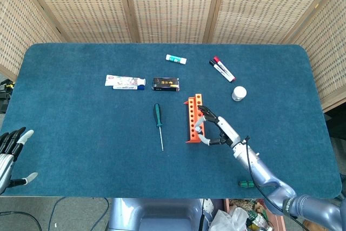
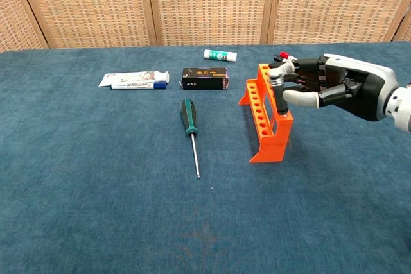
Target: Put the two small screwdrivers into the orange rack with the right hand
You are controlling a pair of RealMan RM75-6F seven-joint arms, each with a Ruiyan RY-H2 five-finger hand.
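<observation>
The orange rack stands upright near the middle of the blue table. My right hand is at its right side and pinches a small screwdriver with a black handle and silver cap. That screwdriver stands upright at the rack's near end, its shaft down in the rack. A green-handled screwdriver lies flat to the left of the rack, tip towards me. My left hand hangs open off the table's front left corner.
A toothpaste tube, a black box, a glue stick, three markers and a white jar lie behind the rack. A small green object sits at the front edge under my right arm.
</observation>
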